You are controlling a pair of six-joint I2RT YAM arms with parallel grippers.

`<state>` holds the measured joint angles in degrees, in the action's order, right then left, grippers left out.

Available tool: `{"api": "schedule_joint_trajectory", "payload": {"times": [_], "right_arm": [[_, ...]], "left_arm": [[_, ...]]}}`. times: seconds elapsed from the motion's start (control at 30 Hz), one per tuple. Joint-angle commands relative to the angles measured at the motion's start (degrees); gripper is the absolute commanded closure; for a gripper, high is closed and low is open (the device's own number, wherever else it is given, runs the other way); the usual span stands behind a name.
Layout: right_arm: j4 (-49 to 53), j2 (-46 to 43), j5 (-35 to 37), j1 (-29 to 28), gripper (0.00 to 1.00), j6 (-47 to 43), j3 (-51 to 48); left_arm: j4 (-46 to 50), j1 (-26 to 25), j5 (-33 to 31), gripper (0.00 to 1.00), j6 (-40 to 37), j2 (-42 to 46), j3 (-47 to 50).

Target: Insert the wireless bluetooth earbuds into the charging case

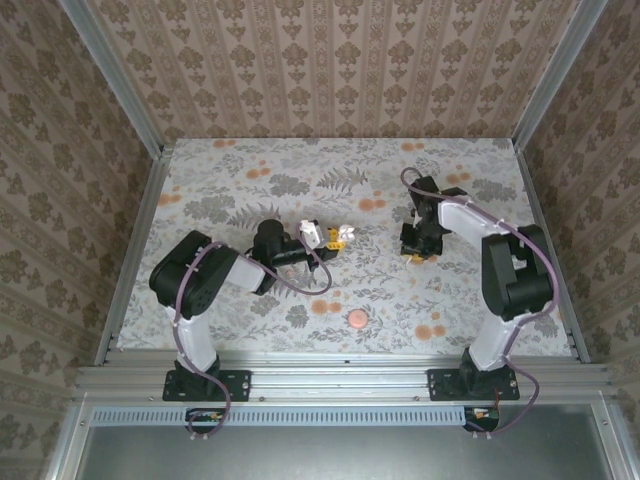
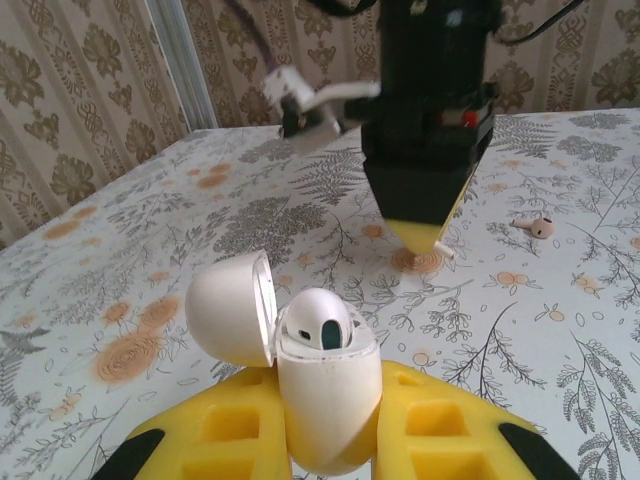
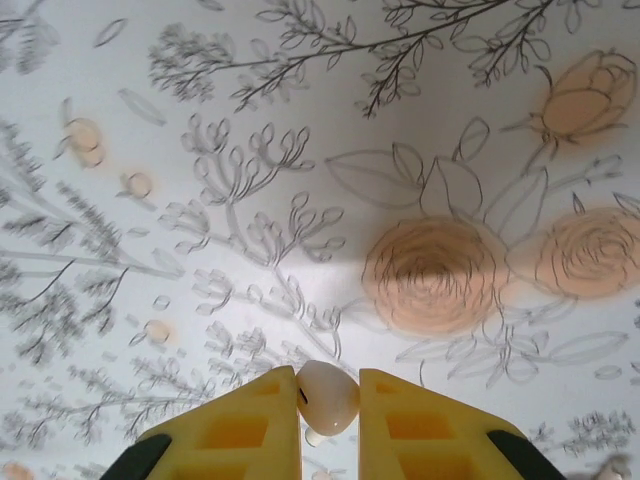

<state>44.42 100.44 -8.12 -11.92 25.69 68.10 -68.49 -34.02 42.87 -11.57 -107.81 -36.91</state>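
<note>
Left gripper clamps the glossy white egg-shaped charging case, lid hinged open, while the right gripper pinches a tiny pale glossy earbud

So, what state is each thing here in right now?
White egg-shaped plastic charging case: lid open, gripped.
White earbud inside that case: seated.
Small pale earbud: pinched.
Tiny pinkish earbud on the table: lying loose.
Left yellow fingers: shut on the case.
Right yellow fingers: shut on the pale earbud.
</note>
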Motion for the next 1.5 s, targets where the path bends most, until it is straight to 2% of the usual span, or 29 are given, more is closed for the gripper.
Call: {"api": "schedule_joint_trajectory", "payload": {"times": [0.0, 0.23, 0.73, 1.07, 1.27, 1.47], "right_arm": [[-5.6, -5.3, -1.0, -0.7, 0.83, 1.2, -3.7], [-16.7, -13.3, -4.4, -2.2, 0.83, 1.5, -10.5], [-36.9, -27.0, -5.5, -6.2, 0.81, -0.8, -21.6], [-50.1, -30.8, -12.3, -7.5, 0.81, -7.4, -25.2], [-55.6, -29.1, -15.9, -9.3, 0.81, -9.8, -24.3], [-57.2, -26.8, -15.3, -12.5, 0.81, -11.9, -22.9]], "left_arm": [[-4.2, 0.2, 0.4, 1.0, 2.2, 0.2, -1.1], [-4.2, -0.2, -1.6, 1.0, 3.0, 1.1, -0.2], [-4.6, -1.2, -1.6, 1.0, 3.6, 0.9, -0.9], [-4.5, -1.8, -0.9, 1.0, 4.0, 1.7, -1.7], [-4.6, -2.1, -0.6, 1.0, 5.0, 1.6, -2.2], [-4.9, -2.5, -0.9, 1.0, 6.5, 3.3, -2.2]]}}
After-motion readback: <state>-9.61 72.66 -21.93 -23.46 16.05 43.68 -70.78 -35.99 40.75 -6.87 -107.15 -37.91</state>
